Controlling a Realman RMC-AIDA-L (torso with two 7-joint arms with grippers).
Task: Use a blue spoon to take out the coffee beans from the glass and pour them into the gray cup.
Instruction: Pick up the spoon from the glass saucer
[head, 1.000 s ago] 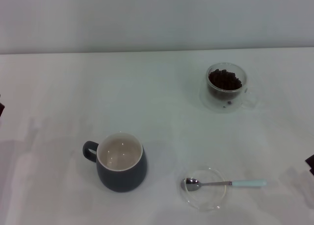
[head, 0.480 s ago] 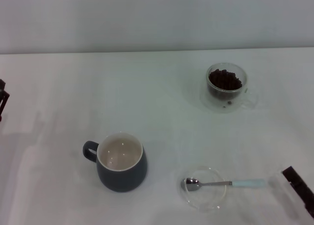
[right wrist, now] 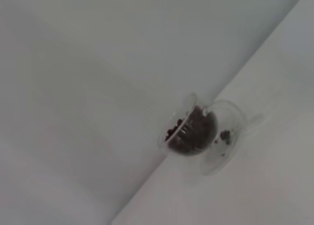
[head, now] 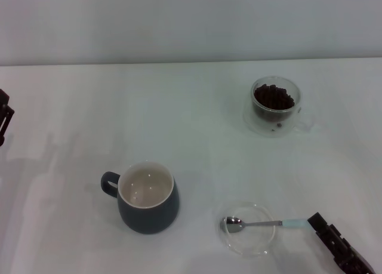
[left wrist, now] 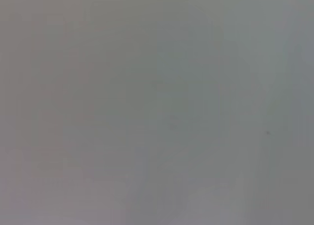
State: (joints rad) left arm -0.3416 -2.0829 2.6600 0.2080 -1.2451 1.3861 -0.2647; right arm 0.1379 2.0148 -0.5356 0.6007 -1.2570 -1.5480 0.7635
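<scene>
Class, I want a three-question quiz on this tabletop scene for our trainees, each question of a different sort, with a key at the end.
1. True or false: the blue spoon stands inside the gray cup.
2. Which vessel holds the coffee beans? A) the gray cup B) the glass C) the clear dish
3. Fill in: the right gripper is at the near right of the table, by the spoon's ____ end.

Key
1. False: its bowl rests in the clear dish and the cup is empty.
2. B.
3. Handle. The left gripper sits at the far left edge, away from everything.
</scene>
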